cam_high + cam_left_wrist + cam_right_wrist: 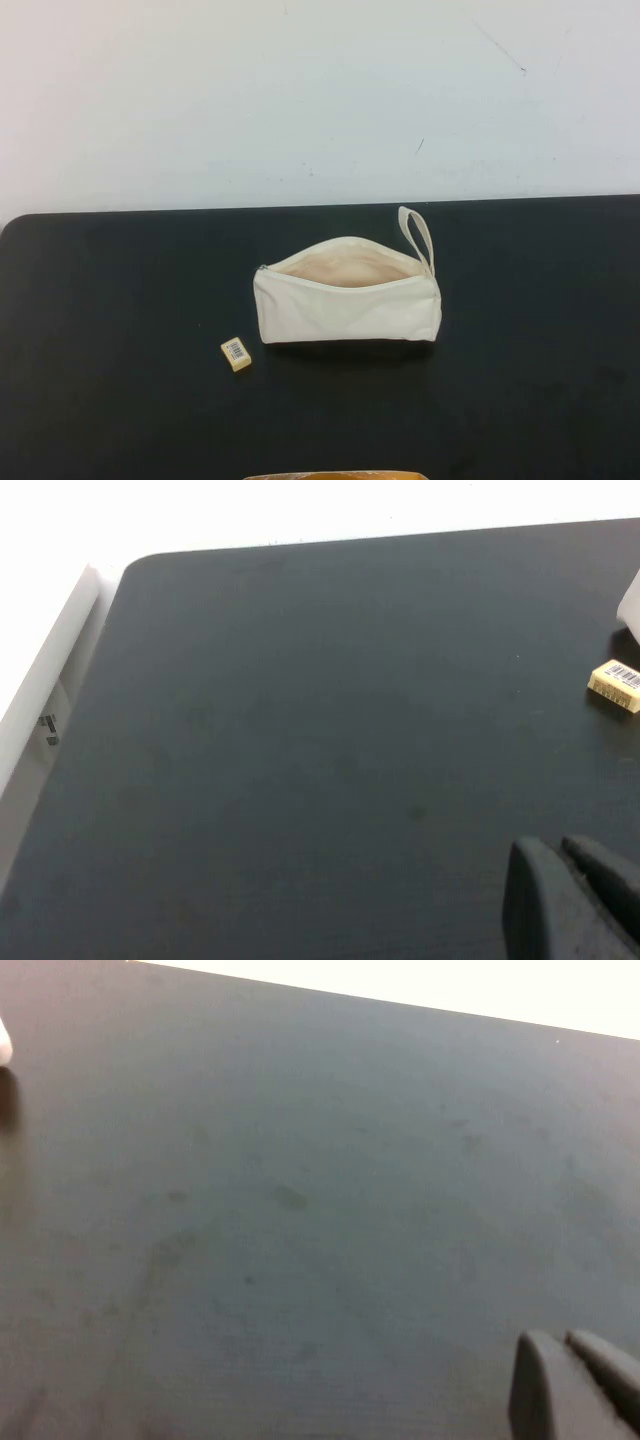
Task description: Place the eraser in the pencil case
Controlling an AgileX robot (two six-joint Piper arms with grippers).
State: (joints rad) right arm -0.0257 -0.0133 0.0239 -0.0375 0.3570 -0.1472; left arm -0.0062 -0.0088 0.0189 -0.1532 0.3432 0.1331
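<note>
**Mara:** While the pencil case [346,300] sits near the middle of the black tabletop [120,300], where's the eraser [236,353]?

**Teo:** Just off the pouch's lower left corner in the high view, close to it but not touching. It lies flat on the tabletop, barcode label facing up. The left wrist view catches it too, with a sliver of the white pouch just beside it.

**Mara:** Is the pouch open?

**Teo:** Yes. The zip edge gapes along the top and the beige lining shows inside. It stands on its long edge, with the wrist loop [417,233] at its right end, reaching toward the far side of the tabletop.

**Mara:** And the left gripper [572,900]?

**Teo:** Not visible from above. Its own camera shows two dark fingers [530,905] at the frame's edge, lying side by side with barely a seam between them, so they look pressed together. They hang over bare tabletop, well apart from the eraser.

**Mara:** The right gripper [570,1385]?

**Teo:** Much the same. It's out of the high view, and its wrist camera shows two dark fingers [535,1390] close against each other, holding nothing, over empty-looking dark surface. A white scrap shows at that picture's left edge; I can't tell what it is.

**Mara:** Anything else?

**Teo:** A pale wall [320,90] behind the tabletop, and an orange-tan edge [335,476] at the near side, too cropped to identify.
</note>
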